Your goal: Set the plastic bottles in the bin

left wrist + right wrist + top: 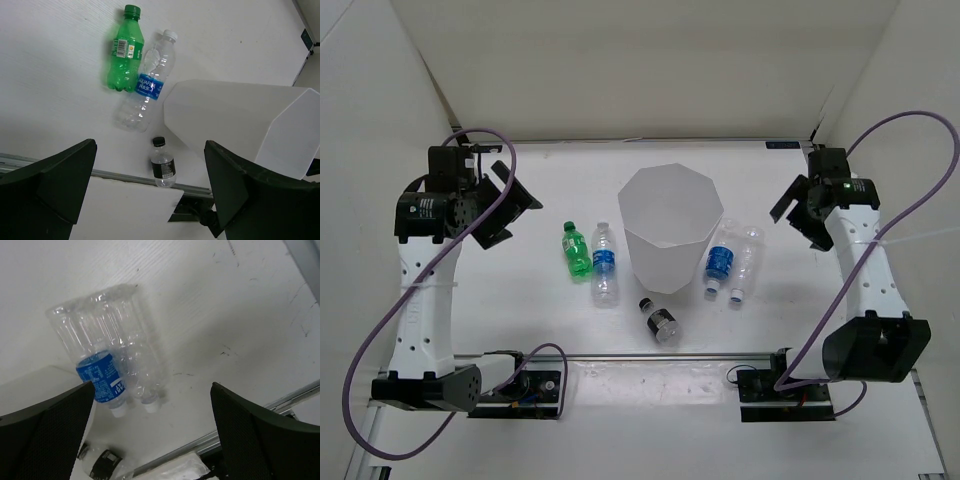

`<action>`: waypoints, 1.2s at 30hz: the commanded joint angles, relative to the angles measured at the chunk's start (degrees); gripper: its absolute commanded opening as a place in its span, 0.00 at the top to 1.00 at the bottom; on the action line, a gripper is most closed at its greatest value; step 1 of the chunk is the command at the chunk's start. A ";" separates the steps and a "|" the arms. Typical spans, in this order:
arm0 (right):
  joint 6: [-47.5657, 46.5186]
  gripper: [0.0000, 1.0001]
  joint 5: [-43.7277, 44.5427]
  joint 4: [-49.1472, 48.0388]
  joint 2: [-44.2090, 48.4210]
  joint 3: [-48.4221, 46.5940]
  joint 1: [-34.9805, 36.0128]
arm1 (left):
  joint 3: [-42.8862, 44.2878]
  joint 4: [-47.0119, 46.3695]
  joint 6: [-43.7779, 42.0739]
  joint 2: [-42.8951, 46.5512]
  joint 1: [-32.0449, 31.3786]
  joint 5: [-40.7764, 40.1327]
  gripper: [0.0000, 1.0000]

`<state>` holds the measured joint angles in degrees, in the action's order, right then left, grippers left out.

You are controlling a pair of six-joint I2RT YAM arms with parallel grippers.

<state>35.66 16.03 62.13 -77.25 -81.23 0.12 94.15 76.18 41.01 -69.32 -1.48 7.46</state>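
Bin [665,255] upright mid-table, 5 bottles lying around it, green bottle [576,249] and blue-label bottle [605,264] just left, short dark-capped bottle [660,319] on its near side, second blue-label bottle [721,260] touching plain clear bottle [746,262] just right, left gripper [510,212] and right gripper [798,215] raised, jaws apart, empty

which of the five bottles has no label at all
The plain clear bottle, lying farthest right of the bin. The bottle beside it has a blue label, and the rest are labelled too.

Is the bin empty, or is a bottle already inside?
Empty. The top view looks into the bin: only white inside, and all five bottles lie outside on the table.
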 commanded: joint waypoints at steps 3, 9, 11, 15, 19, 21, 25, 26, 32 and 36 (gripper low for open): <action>-4.19 0.00 -14.07 -5.18 -0.87 2.13 -1.35 | 2.88 2.47 -1.81 0.06 -0.19 -1.31 0.00; -6.48 0.00 -19.99 -9.30 -6.76 6.95 -1.35 | -0.63 3.53 -3.22 -2.74 -0.19 1.24 0.00; -6.48 0.00 -21.04 -10.97 -8.69 8.10 -1.35 | -1.24 4.06 -3.22 -3.53 -0.19 0.19 0.00; -5.95 0.00 -21.57 -13.34 -12.04 9.95 -1.35 | -1.25 4.06 -3.22 -3.54 -0.19 0.71 0.00; -5.95 0.00 -20.96 -14.76 -16.16 11.79 -0.74 | -0.72 4.06 -3.22 -4.06 -0.19 0.71 0.00; -5.16 0.00 -20.43 -15.37 -17.49 12.41 -0.21 | -0.72 4.06 -3.22 -4.07 -0.19 0.71 0.00; -5.16 0.00 -19.73 -17.04 -21.61 12.41 -0.21 | -0.72 4.06 -3.75 -4.60 -0.19 1.24 0.00; -5.16 0.00 -19.72 -17.04 -22.49 12.41 -0.21 | -0.72 4.06 -3.75 -4.60 -0.19 1.24 0.00; -5.16 0.24 -19.72 -17.04 -27.69 10.30 -1.43 | -1.25 4.06 -3.75 -4.07 -0.19 0.18 0.00; -5.68 0.45 -18.85 -16.26 -26.22 10.30 -2.93 | -1.94 4.06 -3.22 -4.07 -0.19 -0.87 0.00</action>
<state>30.89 -4.34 46.09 -105.84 -69.32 -1.58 92.58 77.19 38.15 -74.46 -1.48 7.77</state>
